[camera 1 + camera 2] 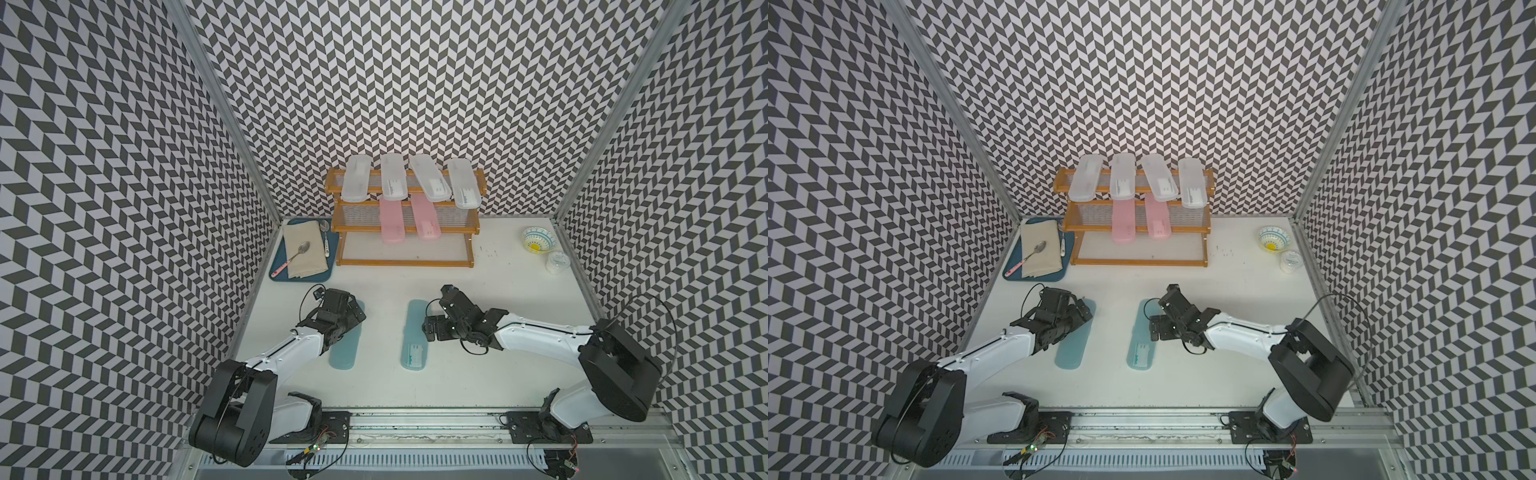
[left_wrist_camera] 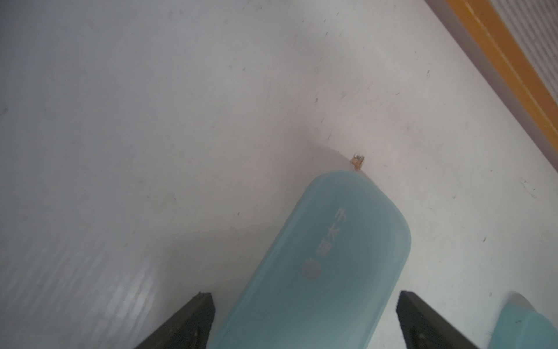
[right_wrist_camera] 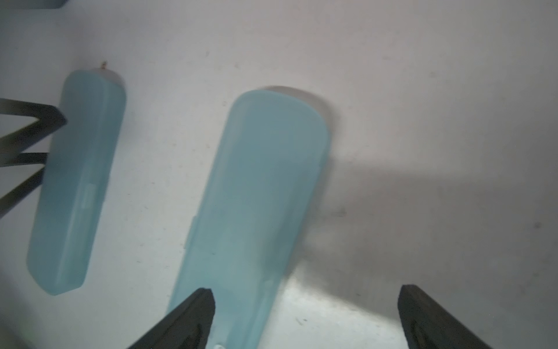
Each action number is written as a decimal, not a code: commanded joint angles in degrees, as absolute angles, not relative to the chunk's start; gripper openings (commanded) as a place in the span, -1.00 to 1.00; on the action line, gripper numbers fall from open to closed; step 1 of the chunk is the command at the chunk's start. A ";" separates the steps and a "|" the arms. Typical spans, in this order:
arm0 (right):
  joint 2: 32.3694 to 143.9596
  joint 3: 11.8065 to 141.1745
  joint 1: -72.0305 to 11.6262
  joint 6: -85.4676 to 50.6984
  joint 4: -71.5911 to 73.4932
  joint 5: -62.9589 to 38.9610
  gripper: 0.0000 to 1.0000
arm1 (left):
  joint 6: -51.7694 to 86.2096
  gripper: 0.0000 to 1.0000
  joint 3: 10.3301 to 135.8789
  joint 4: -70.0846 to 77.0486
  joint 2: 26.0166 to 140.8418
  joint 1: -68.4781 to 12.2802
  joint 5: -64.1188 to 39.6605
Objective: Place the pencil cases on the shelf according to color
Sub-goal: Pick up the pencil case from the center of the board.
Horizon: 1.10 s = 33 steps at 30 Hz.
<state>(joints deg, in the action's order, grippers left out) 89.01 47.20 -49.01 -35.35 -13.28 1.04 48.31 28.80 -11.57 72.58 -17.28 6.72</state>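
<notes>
Over left teal case [image 1: 344,353], left gripper [image 2: 303,302], jaws apart; by right teal case [image 1: 415,332], right gripper [image 3: 305,299], jaws apart. Behind, on shelf [image 1: 405,262]: white cases [image 1: 355,178] top, pink cases [image 1: 392,224] middle. Flanking shelf: tray [image 1: 278,274], bowl [image 1: 538,240].

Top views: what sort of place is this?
Probably a lab robot cell: chevron-patterned walls enclose a white table, left arm and right arm sit bolted to a metal rail, facing a shelf.
</notes>
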 commanded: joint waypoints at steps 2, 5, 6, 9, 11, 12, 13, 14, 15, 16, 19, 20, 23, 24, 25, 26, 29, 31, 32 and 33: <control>92.27 50.50 -52.74 -39.38 -15.78 0.80 0.99 | 48.25 0.99 27.55 -14.61 75.21 -17.75 4.22; 94.73 52.56 -54.85 -40.57 -17.81 1.88 0.99 | 47.91 0.99 27.34 -14.19 75.29 -17.75 3.96; 95.81 53.26 -55.33 -40.89 -18.63 2.17 0.99 | 47.77 0.99 27.31 -14.04 75.32 -17.75 4.09; 98.03 55.10 -57.03 -41.66 -20.90 4.26 0.99 | 47.33 0.99 27.25 -13.96 75.65 -17.75 4.44; 98.94 56.42 -58.24 -42.17 -22.18 5.71 0.99 | 47.02 0.99 27.33 -14.24 75.80 -17.74 4.48; 99.50 57.09 -58.88 -42.28 -22.73 6.31 0.99 | 46.99 0.99 27.23 -14.24 75.82 -17.75 4.48; 100.01 57.80 -59.52 -42.47 -23.28 6.86 0.99 | 47.01 0.99 27.05 -14.15 75.70 -17.71 4.48; 100.59 58.38 -60.00 -42.64 -23.76 7.27 0.99 | 47.02 0.99 26.93 -14.08 75.68 -17.75 4.48; 101.40 59.14 -60.46 -42.80 -24.42 7.72 0.99 | 46.94 0.99 26.79 -14.07 75.51 -17.75 4.48; 102.38 59.90 -60.77 -42.75 -25.33 8.35 0.99 | 46.94 0.99 26.74 -14.14 75.29 -17.75 4.46; 104.79 61.34 -61.16 -42.61 -28.11 10.43 0.99 | 46.93 0.99 26.86 -14.67 74.68 -17.75 4.39; 105.18 61.41 -61.10 -42.52 -28.88 11.29 0.99 | 46.92 0.99 26.87 -14.88 74.38 -17.75 4.46; 104.71 60.25 -60.91 -42.80 -31.48 15.15 0.99 | 46.80 0.99 26.46 -15.34 73.56 -17.75 5.46; 103.92 59.23 -60.62 -42.90 -32.03 16.06 0.99 | 46.93 0.99 26.11 -15.48 73.46 -17.73 5.77; 102.84 57.89 -60.25 -42.83 -32.18 16.56 0.99 | 46.92 0.99 25.86 -15.55 73.41 -17.73 5.80; 101.73 56.61 -59.70 -42.88 -32.25 16.76 0.99 | 46.86 0.99 25.61 -15.59 73.55 -17.75 5.66; 97.57 52.29 -57.82 -42.48 -31.71 16.99 0.99 | 46.99 0.99 24.89 -15.04 73.48 -17.84 4.51; 94.42 49.45 -57.10 -41.89 -30.48 17.09 0.99 | 47.19 0.99 24.63 -14.69 73.48 -18.25 4.31; 92.71 48.02 -56.79 -40.88 -29.15 16.18 0.99 | 47.27 0.99 24.72 -14.59 73.48 -18.43 4.31; 90.89 46.08 -56.72 -39.47 -27.11 14.84 0.99 | 47.26 0.99 24.85 -14.52 73.53 -18.57 4.31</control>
